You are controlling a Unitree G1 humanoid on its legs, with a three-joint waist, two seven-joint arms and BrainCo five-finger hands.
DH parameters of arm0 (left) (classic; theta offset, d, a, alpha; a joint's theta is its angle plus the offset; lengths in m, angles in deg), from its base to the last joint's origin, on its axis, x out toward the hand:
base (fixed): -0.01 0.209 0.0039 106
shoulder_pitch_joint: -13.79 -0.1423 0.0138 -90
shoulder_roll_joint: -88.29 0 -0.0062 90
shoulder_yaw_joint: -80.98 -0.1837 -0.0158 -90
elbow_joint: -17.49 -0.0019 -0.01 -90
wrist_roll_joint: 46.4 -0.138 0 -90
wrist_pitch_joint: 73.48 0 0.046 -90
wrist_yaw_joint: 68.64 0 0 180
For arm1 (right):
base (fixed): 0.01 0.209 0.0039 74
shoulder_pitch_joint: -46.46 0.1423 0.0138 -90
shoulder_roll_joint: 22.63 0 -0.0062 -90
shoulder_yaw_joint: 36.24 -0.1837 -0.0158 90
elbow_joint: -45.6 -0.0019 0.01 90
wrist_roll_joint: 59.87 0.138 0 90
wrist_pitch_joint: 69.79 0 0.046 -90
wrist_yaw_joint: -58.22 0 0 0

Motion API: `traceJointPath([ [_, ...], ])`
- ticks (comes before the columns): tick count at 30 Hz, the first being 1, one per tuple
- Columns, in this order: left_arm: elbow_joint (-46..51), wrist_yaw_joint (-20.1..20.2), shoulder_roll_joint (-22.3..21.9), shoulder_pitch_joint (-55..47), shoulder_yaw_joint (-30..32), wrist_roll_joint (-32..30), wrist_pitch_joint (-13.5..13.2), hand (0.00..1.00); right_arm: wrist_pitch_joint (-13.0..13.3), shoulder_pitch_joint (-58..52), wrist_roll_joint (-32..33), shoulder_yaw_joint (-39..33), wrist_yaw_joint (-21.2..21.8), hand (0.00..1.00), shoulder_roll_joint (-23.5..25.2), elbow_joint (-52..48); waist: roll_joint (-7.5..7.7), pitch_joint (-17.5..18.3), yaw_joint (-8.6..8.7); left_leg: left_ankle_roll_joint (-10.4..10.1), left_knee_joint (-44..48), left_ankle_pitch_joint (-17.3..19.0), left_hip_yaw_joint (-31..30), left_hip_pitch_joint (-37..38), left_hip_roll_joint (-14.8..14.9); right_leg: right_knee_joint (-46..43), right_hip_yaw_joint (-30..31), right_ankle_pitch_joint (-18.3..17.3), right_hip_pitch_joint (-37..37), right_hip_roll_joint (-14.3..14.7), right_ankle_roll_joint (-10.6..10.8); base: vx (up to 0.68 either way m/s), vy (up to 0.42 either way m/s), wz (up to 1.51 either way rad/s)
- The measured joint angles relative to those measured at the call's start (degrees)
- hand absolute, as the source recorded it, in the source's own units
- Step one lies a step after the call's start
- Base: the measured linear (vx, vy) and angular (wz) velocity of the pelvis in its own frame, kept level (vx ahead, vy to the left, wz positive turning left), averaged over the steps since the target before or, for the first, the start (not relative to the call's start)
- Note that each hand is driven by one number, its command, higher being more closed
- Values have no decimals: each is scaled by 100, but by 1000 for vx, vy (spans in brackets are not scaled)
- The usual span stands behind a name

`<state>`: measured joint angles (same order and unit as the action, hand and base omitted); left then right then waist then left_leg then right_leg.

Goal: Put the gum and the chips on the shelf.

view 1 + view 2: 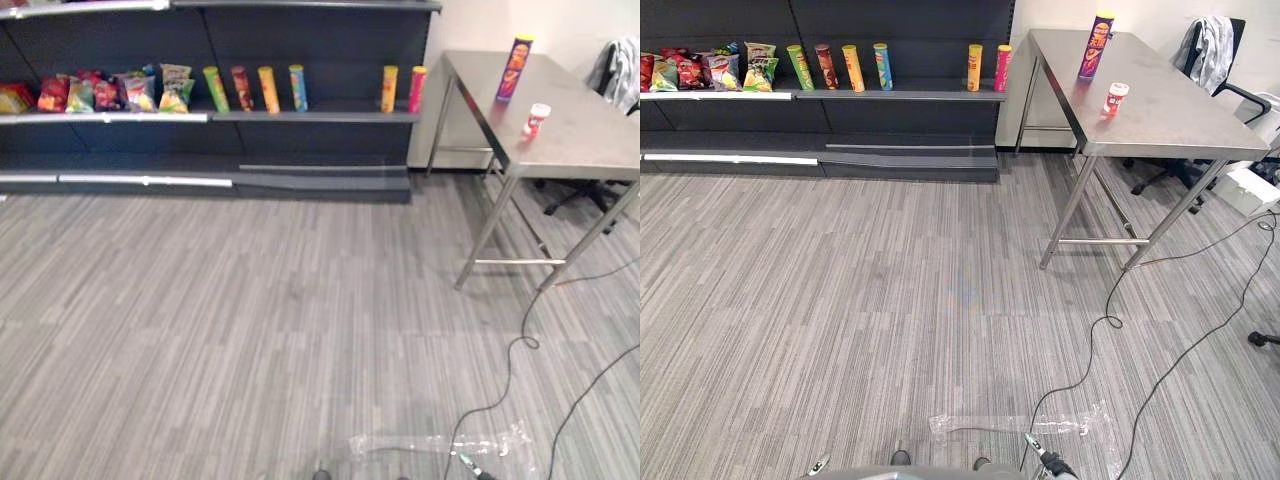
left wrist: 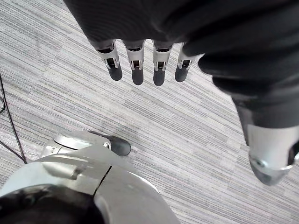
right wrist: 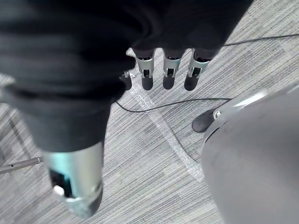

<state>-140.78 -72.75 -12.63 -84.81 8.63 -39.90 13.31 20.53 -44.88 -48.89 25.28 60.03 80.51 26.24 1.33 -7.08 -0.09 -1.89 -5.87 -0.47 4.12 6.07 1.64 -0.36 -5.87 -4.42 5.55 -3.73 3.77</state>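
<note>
— Steel table [image 1: 585, 150], left eye view, ahead and to the right. Chips [image 1: 515, 68] at its far end, gum [image 1: 536, 119] on the near side of them, a little apart. Both upright?

— Both upright, so the long axis of the chips runs vertical. The shelf [image 1: 310, 116] lies ahead, left of the table. It carries a row of cans [image 1: 255, 89], with bags [image 1: 100, 92] at its left end. There is a gap in the row between the blue can and the yellow one; I judge there is room there.

— Right eye view?

— Same layout, chips and gum on the table as before. This view takes in more of the jacket [image 1: 1208, 50] hung beyond the table, while the left eye view takes in more of the bags.

— Left wrist view. Hand state?

— The left hand [image 2: 159, 60] has straight fingers with the thumb apart. It holds nothing and hangs over the floor [image 2: 70, 84].

— Right wrist view?

— The right hand [image 3: 169, 70] is the same: fingers straight, empty, over the floor and a strip of clear tape [image 3: 163, 126]. The wrist views give the state of the hands, and the eye views give where the goods are.

— Relation for the next move?

— Chips and gum lie forward and to the right, well apart from both hands. I judge the right hand nearer, since the table is on its side. A reach from this spot looks out of the question, so the robot needs to walk to the table first. The upright can suits a side grasp around its middle, and the gum is the nearer of the two.
</note>
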Motion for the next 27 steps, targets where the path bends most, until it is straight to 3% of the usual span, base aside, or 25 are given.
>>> traceJointPath([
  [13,0,12,140,55,-452,-120,-5,0,9,19,-214,109,-12,0,-11,5,59,-29,0,2,0,38,56,1,-20,145,-40,57,87,-15,8,48,-3,0],
  [27,0,0,160,57,-624,-269,-48,0,57,67,-431,306,-161,0,-49,-7,15,-63,11,-2,-3,40,229,95,-9,127,-15,33,150,-15,43,-39,-8,-1],
])
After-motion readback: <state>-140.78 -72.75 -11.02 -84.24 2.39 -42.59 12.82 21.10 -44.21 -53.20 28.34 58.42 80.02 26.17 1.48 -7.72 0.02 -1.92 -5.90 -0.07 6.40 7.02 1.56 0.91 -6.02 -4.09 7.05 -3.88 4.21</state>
